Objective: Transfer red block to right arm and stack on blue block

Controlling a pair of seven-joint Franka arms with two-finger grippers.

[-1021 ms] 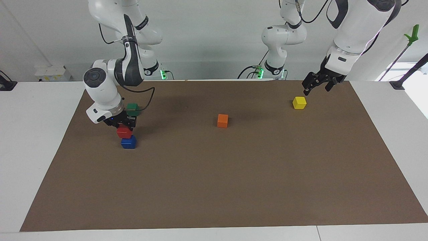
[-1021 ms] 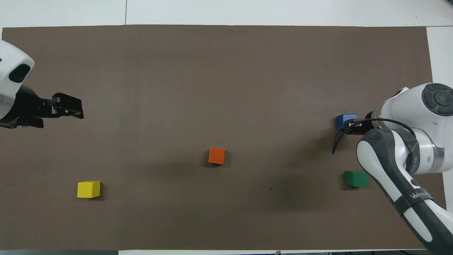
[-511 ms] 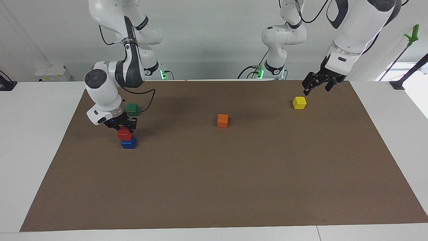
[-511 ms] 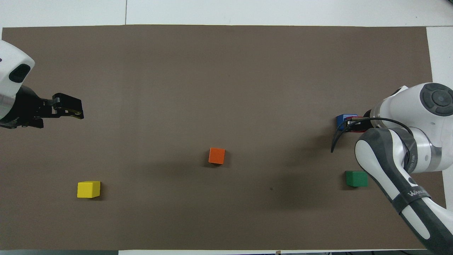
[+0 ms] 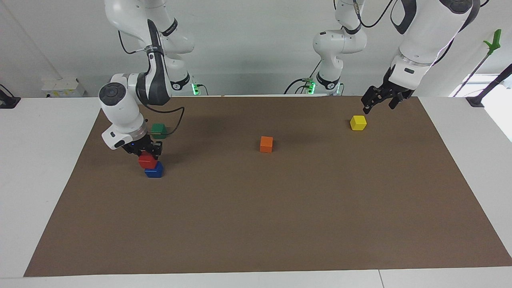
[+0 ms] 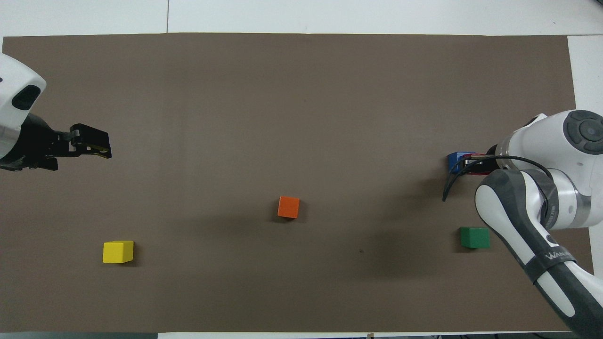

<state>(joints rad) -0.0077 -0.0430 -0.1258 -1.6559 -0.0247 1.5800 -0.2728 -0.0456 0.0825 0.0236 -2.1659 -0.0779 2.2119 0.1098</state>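
The red block (image 5: 147,161) is held in my right gripper (image 5: 145,155), whose fingers are shut on it. It sits against the top of the blue block (image 5: 154,171), shifted a little toward the right arm's end of the table. In the overhead view the right wrist hides most of both; a corner of the blue block (image 6: 454,161) shows. My left gripper (image 5: 378,109) is open and empty, raised over the mat beside the yellow cube (image 5: 358,122). It waits there and also shows in the overhead view (image 6: 101,148).
An orange cube (image 5: 266,144) lies mid-mat. A dark green cube (image 5: 159,130) lies nearer to the robots than the blue block, close beside the right wrist. The brown mat (image 5: 280,224) covers the white table.
My right gripper has shifted the red block a little sideways over the blue block's top. The left arm has not moved.
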